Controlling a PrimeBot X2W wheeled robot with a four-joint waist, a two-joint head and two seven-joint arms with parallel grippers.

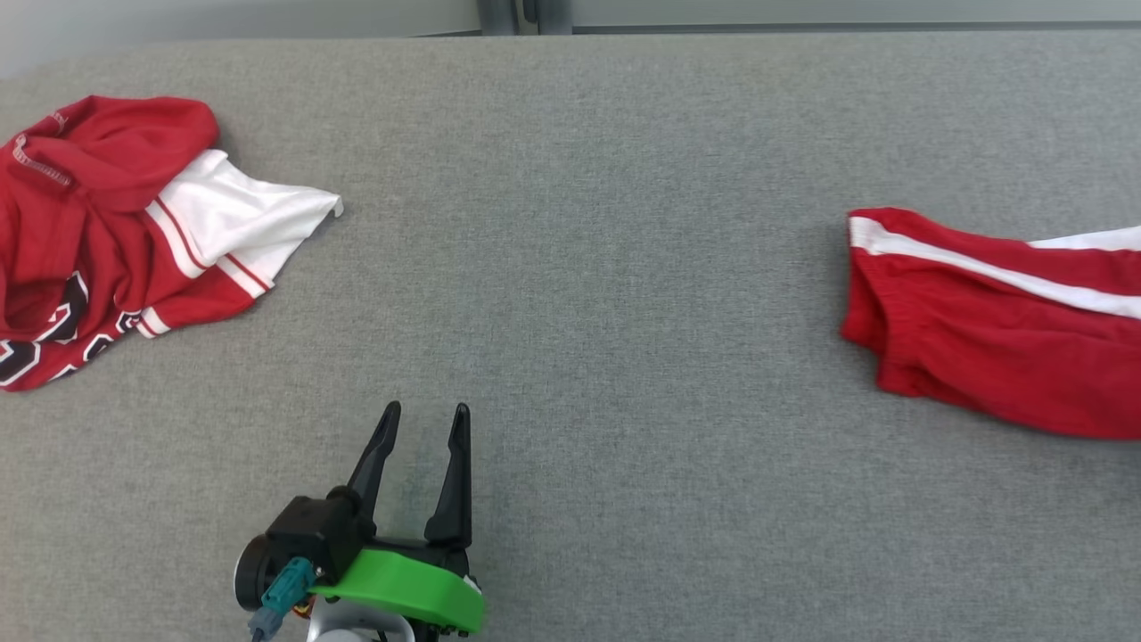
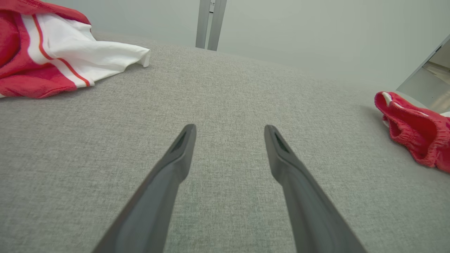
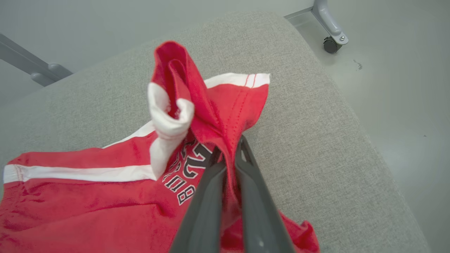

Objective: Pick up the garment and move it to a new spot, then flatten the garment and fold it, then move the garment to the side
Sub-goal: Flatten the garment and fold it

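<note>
The garment [image 1: 998, 339] is a pair of red shorts with a white side stripe and black-and-white lettering, lying at the right edge of the grey padded table [image 1: 579, 223]. In the right wrist view my right gripper [image 3: 230, 147] is shut on a bunched red fold of the garment [image 3: 88, 207], and a leg hem with white trim stands up from the pinch. The waistband end of the garment [image 2: 418, 137] shows at the right of the left wrist view. My left gripper [image 1: 427, 407] is open over bare table near the front, with nothing between its fingers [image 2: 230, 127].
A second red and white garment [image 1: 98, 232] lies crumpled at the far left of the table, and shows again [image 2: 52, 52] in the left wrist view. The table edge runs close beside the shorts, with floor and a caster wheel [image 3: 330, 45] beyond.
</note>
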